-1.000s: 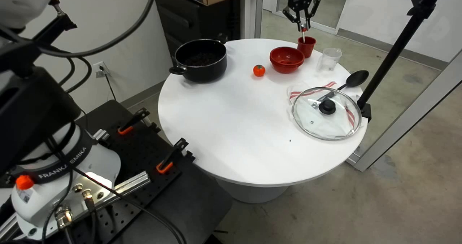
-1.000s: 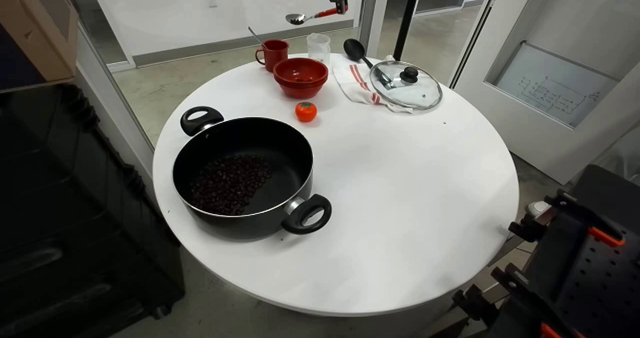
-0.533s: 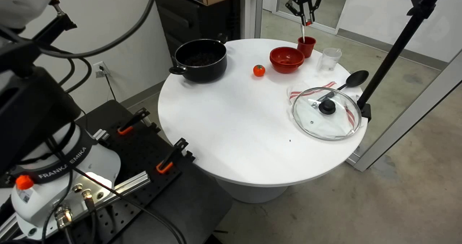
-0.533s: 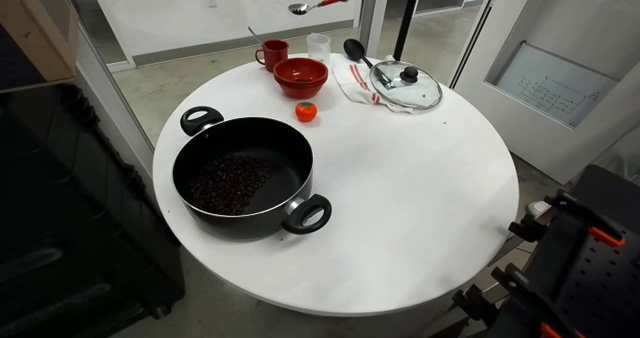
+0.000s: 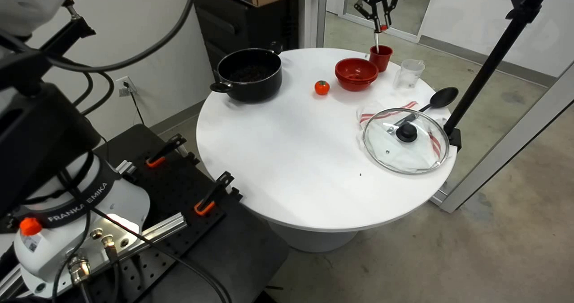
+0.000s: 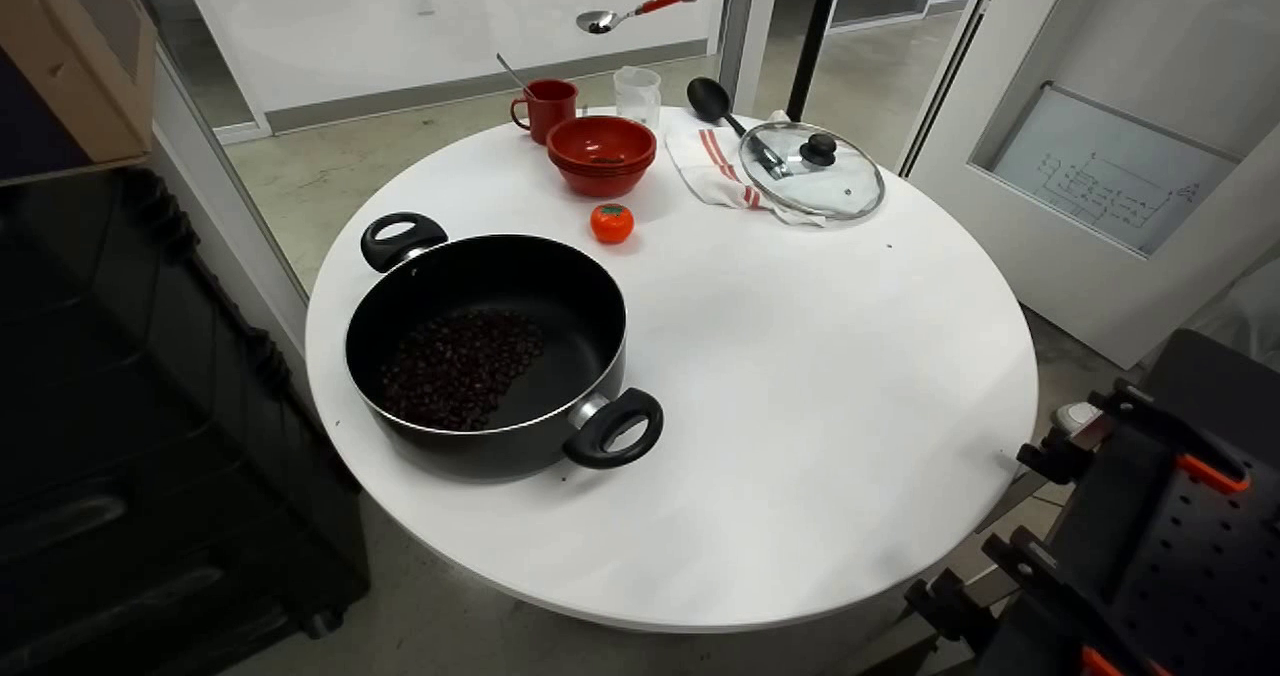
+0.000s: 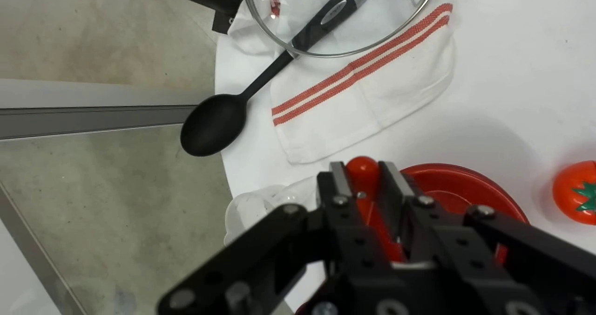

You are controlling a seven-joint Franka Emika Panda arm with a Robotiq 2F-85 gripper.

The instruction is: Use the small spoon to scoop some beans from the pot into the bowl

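My gripper (image 5: 383, 28) is shut on the small spoon's red handle (image 6: 660, 1) and holds it high over the far side of the table. The spoon's silvery head (image 6: 592, 21) points away from the fingers in an exterior view; a dark patch shows in it, beans or reflection, I cannot tell. In the wrist view the gripper (image 7: 364, 166) has the red handle (image 7: 378, 222) between its pads; the head is hidden. The red bowl (image 6: 600, 178), stacked on another, stands below and holds a few dark bits. The black pot (image 6: 500, 453) holds dark beans (image 6: 460, 366).
A red mug (image 6: 552, 111) with a metal utensil and a clear plastic cup (image 6: 638, 96) stand beside the bowl. A toy tomato (image 6: 611, 223) lies between bowl and pot. A striped towel (image 7: 354, 100), black ladle (image 7: 214, 125) and glass lid (image 5: 406, 141) lie at the table's edge.
Over the last second my gripper and spoon have risen slightly, with a small turn. In the last half second they have barely moved. The pot and bowl stay in place.
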